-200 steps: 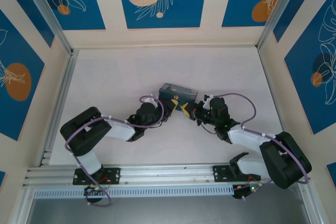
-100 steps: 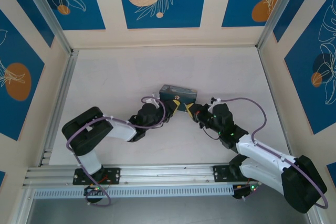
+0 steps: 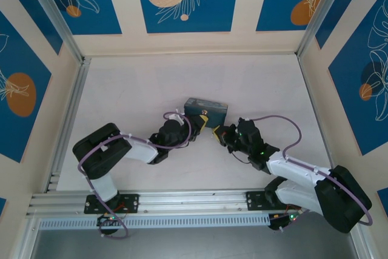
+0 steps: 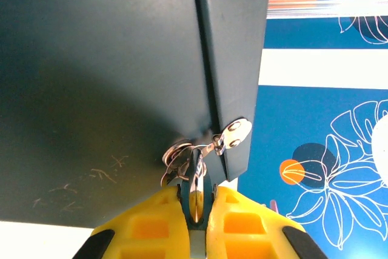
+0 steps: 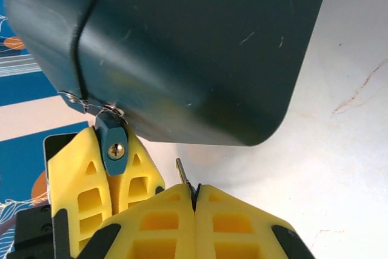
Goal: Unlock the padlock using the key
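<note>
Since the right end effector, pinching the key, has backed off slightly, re-aiming seems needed; the left end effector grips the padlock tight.

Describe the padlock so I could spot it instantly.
Find the dark tin on the table. At its clasp corner, the left gripper pinches the padlock: a tiny blue-grey block with a brass keyhole, unlike the yellow fingers beside it.

The tin crowds the left claw; table beyond lies open.
</note>
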Action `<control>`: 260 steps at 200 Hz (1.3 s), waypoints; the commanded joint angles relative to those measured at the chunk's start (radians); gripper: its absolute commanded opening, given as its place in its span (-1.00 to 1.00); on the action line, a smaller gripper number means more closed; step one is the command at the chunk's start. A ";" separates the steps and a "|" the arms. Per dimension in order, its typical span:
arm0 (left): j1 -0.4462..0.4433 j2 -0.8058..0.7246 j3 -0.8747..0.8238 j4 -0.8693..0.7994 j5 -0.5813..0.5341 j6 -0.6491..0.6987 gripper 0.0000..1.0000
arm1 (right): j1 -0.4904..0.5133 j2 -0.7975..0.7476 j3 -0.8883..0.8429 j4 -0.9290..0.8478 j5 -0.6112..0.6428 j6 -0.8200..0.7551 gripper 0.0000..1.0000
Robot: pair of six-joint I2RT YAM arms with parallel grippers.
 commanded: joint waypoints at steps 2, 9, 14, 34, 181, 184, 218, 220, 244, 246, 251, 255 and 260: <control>-0.008 0.007 0.007 0.073 -0.008 -0.006 -1.00 | 0.007 0.009 0.043 0.028 0.033 -0.002 -1.00; -0.008 0.008 0.007 0.073 -0.006 -0.006 -1.00 | 0.006 0.010 0.047 0.028 0.033 -0.003 -1.00; -0.008 0.007 0.005 0.073 -0.005 -0.007 -1.00 | 0.007 0.012 0.049 0.028 0.033 -0.004 -1.00; -0.008 0.009 0.002 0.078 -0.005 -0.007 -1.00 | 0.007 0.013 0.057 0.028 0.034 -0.009 -1.00; -0.010 0.002 -0.010 0.073 0.000 -0.008 -1.00 | -0.019 0.034 0.102 0.021 0.020 -0.023 -1.00; -0.010 0.001 -0.009 0.074 0.000 -0.009 -1.00 | -0.019 0.033 0.104 0.017 0.021 -0.024 -1.00; -0.010 0.003 -0.011 0.074 0.000 -0.008 -1.00 | -0.020 0.023 0.108 0.001 0.022 -0.028 -1.00; -0.010 0.004 -0.011 0.074 0.000 -0.008 -1.00 | -0.021 0.023 0.109 0.001 0.022 -0.029 -1.00; -0.010 0.003 -0.007 0.074 0.002 -0.008 -1.00 | -0.022 0.034 0.119 0.000 0.018 -0.035 -1.00; -0.010 0.003 -0.007 0.074 0.003 -0.008 -1.00 | -0.022 0.035 0.120 0.002 0.018 -0.035 -1.00; -0.010 0.002 -0.007 0.073 0.003 -0.008 -1.00 | -0.022 0.038 0.122 0.003 0.017 -0.035 -1.00; -0.010 0.003 -0.007 0.073 0.004 -0.008 -1.00 | -0.022 0.040 0.125 0.005 0.015 -0.037 -1.00; -0.010 0.004 -0.006 0.073 0.006 -0.007 -1.00 | -0.022 0.042 0.127 0.005 0.014 -0.037 -1.00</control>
